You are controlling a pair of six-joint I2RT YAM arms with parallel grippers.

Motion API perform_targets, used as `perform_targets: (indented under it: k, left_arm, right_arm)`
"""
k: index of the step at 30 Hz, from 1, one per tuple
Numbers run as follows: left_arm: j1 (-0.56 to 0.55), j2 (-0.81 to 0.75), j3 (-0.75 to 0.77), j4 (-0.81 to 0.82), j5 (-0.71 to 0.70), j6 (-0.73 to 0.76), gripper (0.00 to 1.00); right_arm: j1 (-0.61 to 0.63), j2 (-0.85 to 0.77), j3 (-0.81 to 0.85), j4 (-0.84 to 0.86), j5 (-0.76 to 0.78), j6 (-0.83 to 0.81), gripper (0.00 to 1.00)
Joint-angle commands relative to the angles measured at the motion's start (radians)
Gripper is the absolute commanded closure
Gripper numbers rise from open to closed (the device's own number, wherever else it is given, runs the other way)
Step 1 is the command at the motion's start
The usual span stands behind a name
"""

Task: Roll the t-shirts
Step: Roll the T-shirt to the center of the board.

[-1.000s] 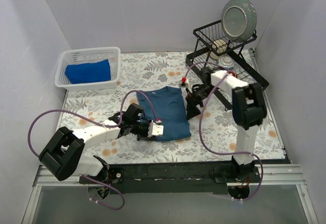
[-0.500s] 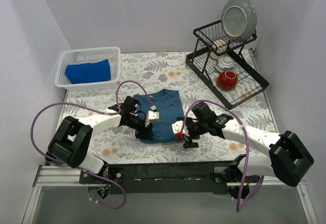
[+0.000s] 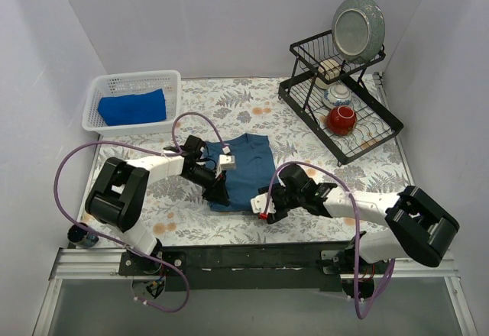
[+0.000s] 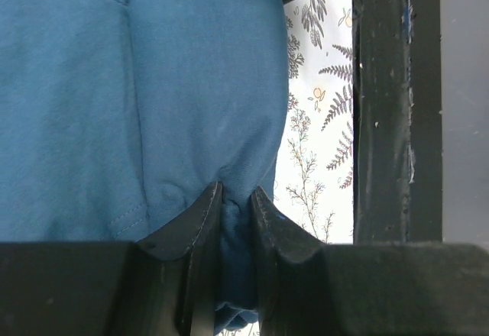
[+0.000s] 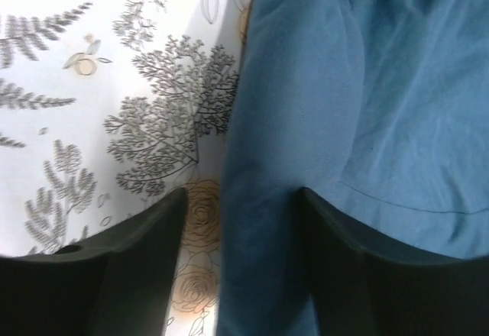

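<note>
Moved inward: right tool (image 5: 241,198), agape astride tee (image 3: 248,169) edge; left tool (image 4: 234,195) pinching tee fold.

A tabletop (image 3: 229,99) covered in a fern-and-flower print fills the space between plain white walls. At its far left corner sits a white slotted basket (image 3: 134,81). At the far right corner stands a black wire dish rack (image 3: 371,133). An upright grey-green plate (image 3: 357,27) leans in the rack's upper tier, with a small pale item (image 3: 330,66) below it. A patterned bowl (image 3: 338,94) and a red bowl (image 3: 341,119) rest on the lower tier.

Dusky dark-blue short-sleeved t-shirt (image 3: 248,172): soft matt cloth. White lattice basket (image 3: 131,129): smooth plastic. Black dish rack (image 3: 309,57): thin metal wire.
</note>
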Motion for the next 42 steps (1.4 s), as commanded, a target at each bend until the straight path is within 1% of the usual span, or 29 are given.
perform_targets:
  k: [1, 2, 4, 5, 6, 7, 8, 10, 11, 14, 15, 19, 22, 24, 25, 27, 28, 29, 30, 31, 32, 33, 34, 35, 36, 37, 39, 41, 42]
  left_arm:
    - [0.037, 0.009, 0.043, -0.039, 0.044, 0.021, 0.78]
    - [0.039, 0.004, 0.044, -0.044, 0.041, 0.026, 0.74]
    - [0.042, -0.039, 0.034, -0.048, 0.026, 0.031, 0.67]
    - [0.042, -0.065, 0.026, -0.044, 0.024, 0.037, 0.56]
    - [0.039, -0.095, 0.008, -0.021, 0.015, 0.018, 0.5]
    - [0.028, -0.181, -0.047, 0.075, -0.049, -0.014, 0.43]
    - [0.015, -0.222, -0.086, 0.123, -0.087, -0.028, 0.39]
    - [-0.031, -0.324, -0.142, 0.216, -0.185, -0.014, 0.37]
    - [-0.041, -0.342, -0.178, 0.237, -0.21, -0.012, 0.36]
    - [-0.094, -0.375, -0.218, 0.283, -0.288, -0.002, 0.36]
    - [-0.122, -0.379, -0.232, 0.298, -0.304, 0.0, 0.36]
    - [-0.171, -0.396, -0.293, 0.37, -0.368, 0.04, 0.36]
    - [-0.188, -0.392, -0.331, 0.378, -0.408, 0.063, 0.4]
    - [-0.193, -0.39, -0.351, 0.398, -0.457, 0.066, 0.48]
    - [-0.193, -0.385, -0.348, 0.406, -0.471, 0.06, 0.62]
    - [-0.193, -0.376, -0.316, 0.392, -0.486, 0.041, 0.78]
    - [-0.193, -0.373, -0.301, 0.369, -0.487, 0.028, 0.88]
    - [-0.193, -0.369, -0.278, 0.349, -0.484, 0.015, 0.91]
    - [-0.193, -0.344, -0.252, 0.273, -0.471, -0.008, 0.95]
    - [-0.191, -0.326, -0.176, 0.219, -0.459, -0.02, 0.97]
    - [-0.176, -0.301, -0.134, 0.159, -0.433, -0.026, 1.0]
    - [-0.159, -0.281, -0.097, 0.096, -0.401, -0.038, 1.0]
    - [-0.139, -0.237, -0.015, -0.035, -0.297, -0.031, 1.0]
    - [-0.103, -0.212, 0.021, -0.106, -0.255, -0.019, 1.0]
    - [-0.082, -0.191, 0.055, -0.222, -0.215, -0.02, 1.0]
    - [-0.066, -0.151, 0.084, -0.28, -0.128, 0.007, 1.0]
    - [-0.029, -0.126, 0.144, -0.384, -0.077, 0.014, 1.0]
    - [-0.015, -0.119, 0.164, -0.416, -0.03, 0.02, 1.0]
    - [-0.015, -0.119, 0.166, -0.427, -0.02, 0.018, 1.0]
  right_arm:
    - [0.012, 0.037, -0.035, 0.166, 0.099, -0.006, 0.39]
    - [0.012, 0.046, -0.034, 0.188, 0.131, -0.002, 0.46]
    - [0.012, 0.069, -0.021, 0.201, 0.14, 0.009, 0.53]
    - [0.012, 0.075, -0.017, 0.198, 0.136, 0.014, 0.62]
    - [0.01, 0.082, -0.008, 0.19, 0.125, 0.02, 0.68]
    - [0.01, 0.086, 0.021, 0.167, 0.114, 0.04, 0.72]
    - [0.01, 0.092, 0.045, 0.129, 0.081, 0.05, 0.8]
    - [0.007, 0.118, 0.098, 0.045, 0.054, 0.108, 0.89]
    - [0.004, 0.125, 0.109, 0.02, 0.013, 0.123, 0.95]
    - [-0.002, 0.134, 0.127, -0.023, -0.027, 0.178, 0.98]
    - [-0.004, 0.135, 0.131, -0.038, -0.035, 0.185, 0.99]
    - [-0.01, 0.143, 0.144, -0.043, -0.044, 0.227, 0.99]
    - [-0.04, 0.163, 0.177, -0.099, -0.065, 0.25, 0.99]
    - [-0.06, 0.172, 0.192, -0.115, -0.079, 0.247, 0.99]
    - [-0.063, 0.172, 0.195, -0.126, -0.081, 0.241, 0.99]
    - [-0.068, 0.18, 0.209, -0.147, -0.087, 0.219, 0.99]
    - [-0.067, 0.183, 0.215, -0.165, -0.093, 0.206, 0.99]
    - [-0.07, 0.192, 0.227, -0.228, -0.116, 0.192, 0.99]
    - [-0.071, 0.198, 0.253, -0.266, -0.131, 0.178, 0.99]
    - [-0.076, 0.203, 0.272, -0.315, -0.148, 0.149, 0.99]
    - [-0.086, 0.21, 0.287, -0.407, -0.195, 0.135, 0.99]
    - [-0.093, 0.214, 0.299, -0.463, -0.222, 0.117, 0.99]
    - [-0.1, 0.218, 0.325, -0.504, -0.264, 0.107, 0.99]
    - [-0.12, 0.226, 0.335, -0.544, -0.289, 0.107, 0.99]
    - [-0.131, 0.227, 0.342, -0.622, -0.315, 0.106, 0.99]
    - [-0.142, 0.23, 0.353, -0.659, -0.37, 0.086, 0.99]
    - [-0.165, 0.235, 0.373, -0.785, -0.4, 0.06, 0.99]
    - [-0.181, 0.253, 0.41, -0.877, -0.45, 0.0, 0.99]
    - [-0.191, 0.264, 0.427, -0.972, -0.467, -0.026, 0.99]
